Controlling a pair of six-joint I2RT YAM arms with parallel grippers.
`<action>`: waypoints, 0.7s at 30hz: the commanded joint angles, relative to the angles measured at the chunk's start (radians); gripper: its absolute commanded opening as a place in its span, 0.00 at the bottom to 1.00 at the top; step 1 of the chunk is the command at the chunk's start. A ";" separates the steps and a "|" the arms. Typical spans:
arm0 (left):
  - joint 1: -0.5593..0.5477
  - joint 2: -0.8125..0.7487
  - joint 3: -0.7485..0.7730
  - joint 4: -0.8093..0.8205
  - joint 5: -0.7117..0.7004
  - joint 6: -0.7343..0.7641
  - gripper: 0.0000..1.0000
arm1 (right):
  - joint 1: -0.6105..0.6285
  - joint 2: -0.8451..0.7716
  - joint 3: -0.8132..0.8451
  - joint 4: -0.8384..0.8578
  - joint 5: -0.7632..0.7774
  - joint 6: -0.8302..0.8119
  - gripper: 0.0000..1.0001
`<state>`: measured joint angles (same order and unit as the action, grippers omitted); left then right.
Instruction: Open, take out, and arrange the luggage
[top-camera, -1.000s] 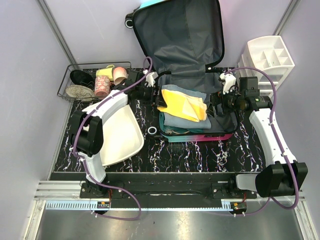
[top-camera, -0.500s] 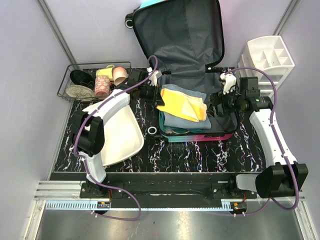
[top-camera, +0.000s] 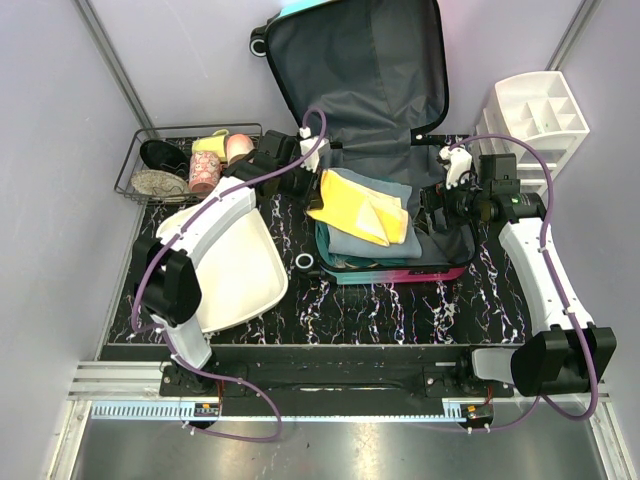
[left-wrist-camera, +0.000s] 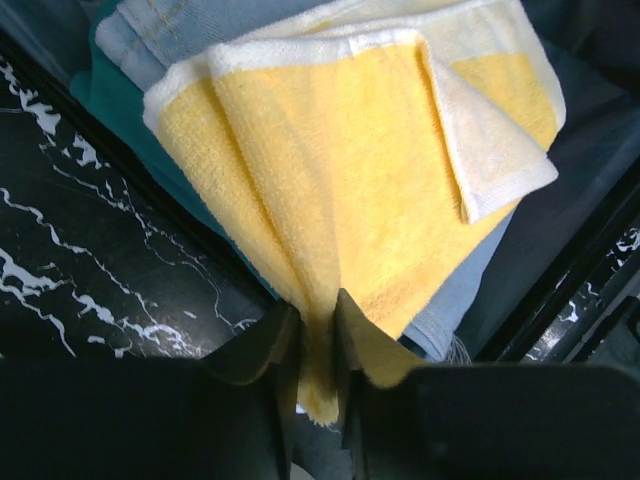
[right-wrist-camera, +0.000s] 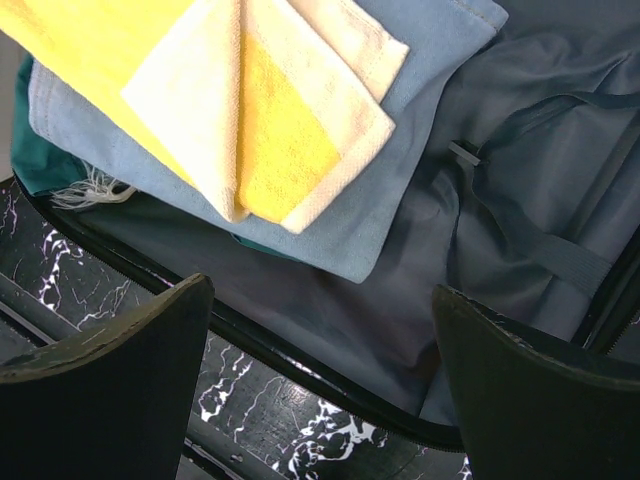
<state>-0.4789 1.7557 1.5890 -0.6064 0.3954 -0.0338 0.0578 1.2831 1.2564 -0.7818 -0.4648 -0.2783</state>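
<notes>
— Lying how, the luggage (top-camera: 365, 95)?
— Lying open on the black marbled table (top-camera: 400, 310), toward the far edge. Propping the lid up at the back, baring dark grey fabric lining, and poking one black wheel (top-camera: 259, 45) out at the upper left.
— Showing any of the shell?
— Showing only a teal-to-pink strip along the near side. Holding folded blue and teal cloths in the lower half, and carrying a yellow towel (top-camera: 362, 205) on top.

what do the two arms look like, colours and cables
Both the left arm and right arm have white link shells, black joints and black bases. A purple cable loops along each. The wrist ends are black with white parts; the fingers are dark and plain.
</notes>
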 joint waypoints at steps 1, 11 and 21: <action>0.008 -0.007 0.048 -0.042 -0.027 0.054 0.27 | -0.003 -0.018 0.006 0.032 -0.028 -0.013 1.00; 0.019 0.028 0.068 -0.009 0.019 0.037 0.14 | -0.004 -0.053 -0.006 0.021 -0.005 -0.022 1.00; 0.017 -0.081 0.172 -0.145 -0.069 0.285 0.00 | -0.003 -0.079 -0.026 0.009 0.009 -0.041 1.00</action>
<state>-0.4641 1.7832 1.6608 -0.6739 0.3634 0.0681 0.0578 1.2297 1.2388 -0.7837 -0.4614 -0.3008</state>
